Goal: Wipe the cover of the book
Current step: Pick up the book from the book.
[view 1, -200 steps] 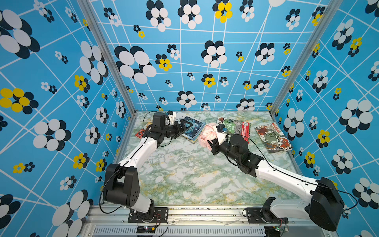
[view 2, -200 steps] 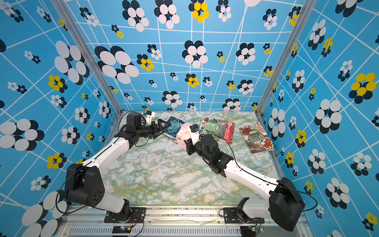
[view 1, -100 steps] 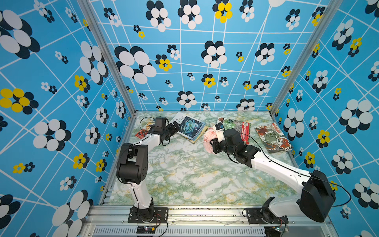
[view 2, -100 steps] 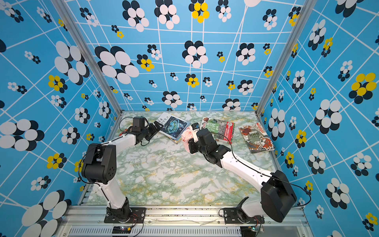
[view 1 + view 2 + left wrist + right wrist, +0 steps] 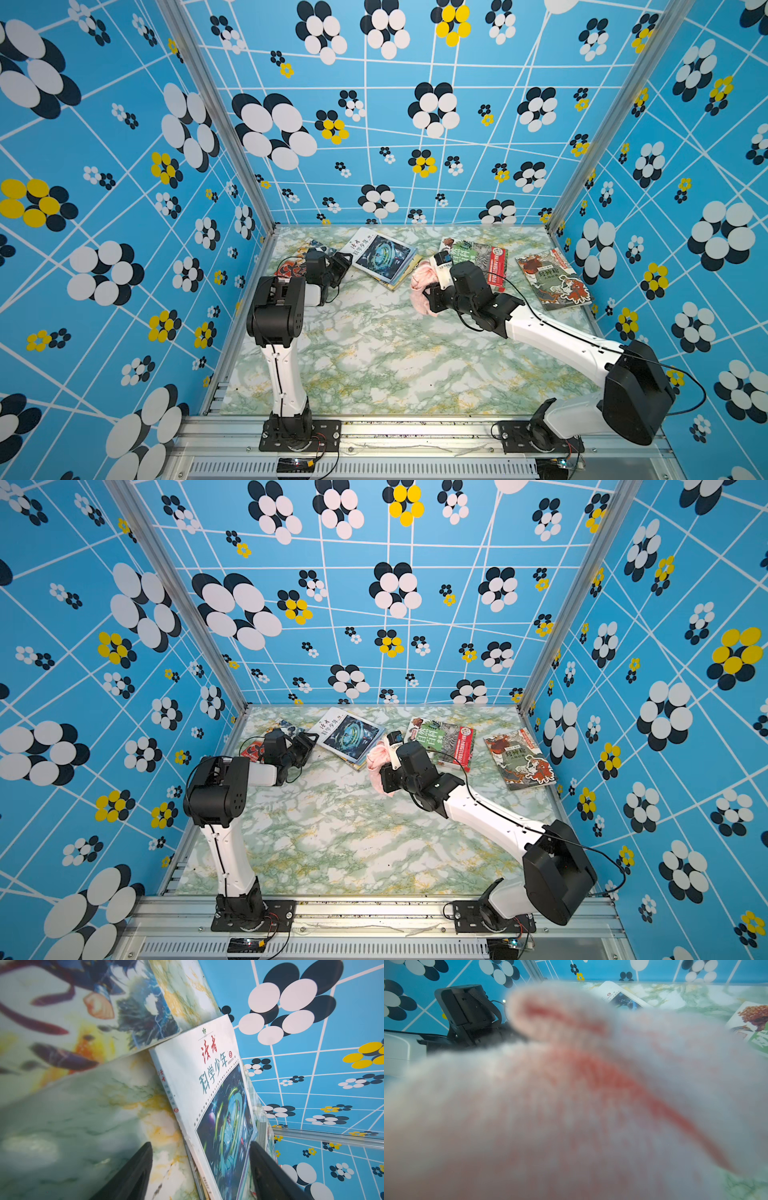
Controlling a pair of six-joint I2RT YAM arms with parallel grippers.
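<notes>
The book (image 5: 383,256) (image 5: 351,734) (image 5: 209,1088) has a white cover with a dark blue picture and lies at the back of the table on top of thinner ones. My left gripper (image 5: 343,264) (image 5: 310,743) (image 5: 200,1147) is open at its left corner. One of its fingers (image 5: 137,1172) is over bare table and the other finger (image 5: 268,1174) is past the cover, neither touching. My right gripper (image 5: 433,291) (image 5: 386,773) is shut on a bunched pink cloth (image 5: 423,286) (image 5: 377,766) just right of the book. The cloth (image 5: 571,1095) fills the right wrist view and hides the jaws.
A green and red book (image 5: 478,258) lies behind my right wrist, and a brown-and-red illustrated book (image 5: 553,279) lies near the right wall. A colourful book (image 5: 291,268) (image 5: 62,1022) sits under my left wrist by the left wall. Blue patterned walls enclose the marble table (image 5: 374,353).
My left gripper has drawn back leftward off the cover to the book's corner, its arm folding upright. The right gripper keeps the cloth at about the same spot.
</notes>
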